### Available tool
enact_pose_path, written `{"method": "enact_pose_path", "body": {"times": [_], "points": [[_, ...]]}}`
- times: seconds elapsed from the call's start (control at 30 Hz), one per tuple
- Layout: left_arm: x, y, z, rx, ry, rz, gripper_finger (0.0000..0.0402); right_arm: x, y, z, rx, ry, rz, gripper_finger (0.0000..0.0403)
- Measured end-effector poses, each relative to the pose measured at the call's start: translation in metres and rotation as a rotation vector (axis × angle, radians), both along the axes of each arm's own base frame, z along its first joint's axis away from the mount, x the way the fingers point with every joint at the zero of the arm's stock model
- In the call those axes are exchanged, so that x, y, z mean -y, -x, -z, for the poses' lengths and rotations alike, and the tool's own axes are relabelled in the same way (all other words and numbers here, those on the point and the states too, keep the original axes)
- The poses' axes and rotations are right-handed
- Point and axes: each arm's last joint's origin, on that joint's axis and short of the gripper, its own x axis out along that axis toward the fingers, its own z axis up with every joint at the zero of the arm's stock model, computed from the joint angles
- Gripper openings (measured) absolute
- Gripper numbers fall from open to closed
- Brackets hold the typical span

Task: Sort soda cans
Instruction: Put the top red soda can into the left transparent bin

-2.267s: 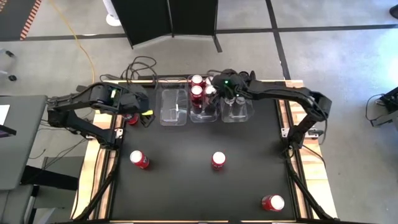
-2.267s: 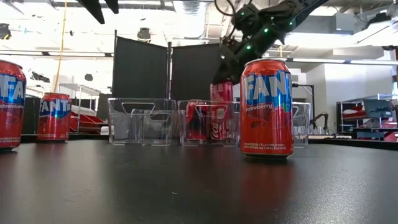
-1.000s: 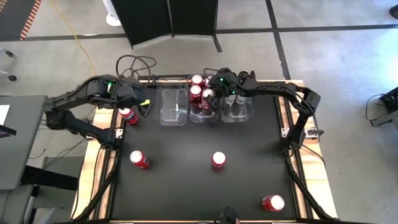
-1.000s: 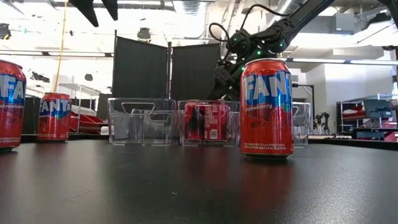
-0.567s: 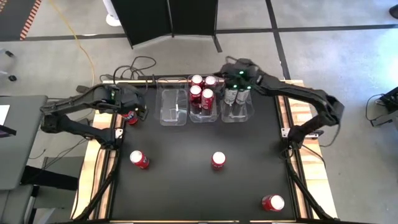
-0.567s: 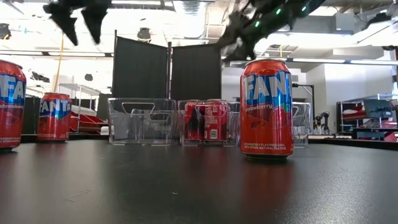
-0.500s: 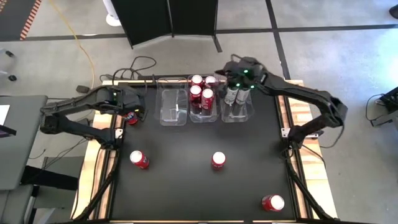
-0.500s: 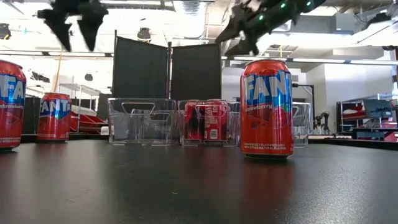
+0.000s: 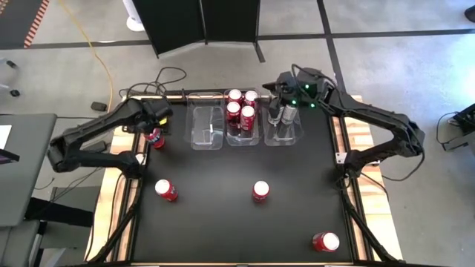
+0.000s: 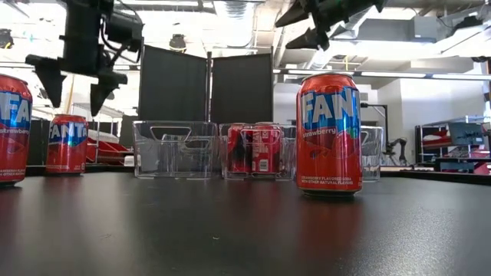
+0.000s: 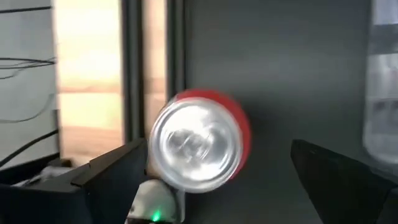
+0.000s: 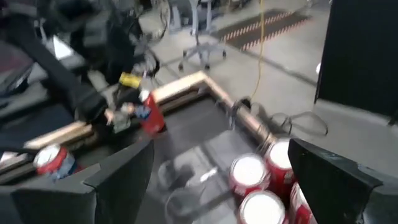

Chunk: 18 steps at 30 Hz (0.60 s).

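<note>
Several red soda cans (image 9: 240, 111) stand in the middle clear bin (image 9: 243, 140), and silver-grey cans (image 9: 283, 115) stand in the right bin (image 9: 284, 139). A red can (image 9: 154, 138) stands upright by the table's left edge. My left gripper (image 9: 156, 126) hangs open just above it, fingers pointing down. In the left wrist view the can's silver top (image 11: 196, 147) shows between the spread fingers. My right gripper (image 9: 281, 83) is open and raised over the far end of the right bin. Three more red cans (image 9: 166, 190) (image 9: 260, 190) (image 9: 325, 242) stand loose on the table.
The left clear bin (image 9: 208, 127) holds no cans. The near Fanta can (image 10: 328, 135) looms large in the low view. Wooden rails (image 9: 125, 185) edge the black table. Cables (image 9: 167, 78) lie beyond the far edge. Open tabletop lies between the bins and the loose cans.
My right gripper has drawn up and away from the middle bin toward the table's right, over the right bin; a red can stays standing in the middle bin. My left gripper has dropped toward the can at the left edge and tipped to point down.
</note>
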Motion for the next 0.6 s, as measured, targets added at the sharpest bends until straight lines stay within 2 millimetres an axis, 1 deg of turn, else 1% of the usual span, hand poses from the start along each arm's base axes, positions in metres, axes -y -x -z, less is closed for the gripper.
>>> {"method": "enact_pose_path", "body": {"times": [0.1,0.23,0.43,0.6], "points": [[-0.011,0.004,-0.001,0.038,-0.011,-0.009,0.0390,-0.007,-0.002,0.004,-0.034,-0.016,-0.020,0.0383],[-0.020,0.012,-0.001,0.049,-0.003,-0.034,0.0390,-0.015,-0.004,0.007,-0.076,-0.016,-0.011,0.0383],[-0.021,0.020,0.000,0.042,0.052,-0.050,0.0390,-0.020,-0.006,0.007,-0.078,-0.014,-0.022,0.0383],[-0.023,0.019,0.000,0.043,0.044,-0.033,0.0390,-0.018,-0.005,0.008,-0.083,-0.017,-0.014,0.0383]]}}
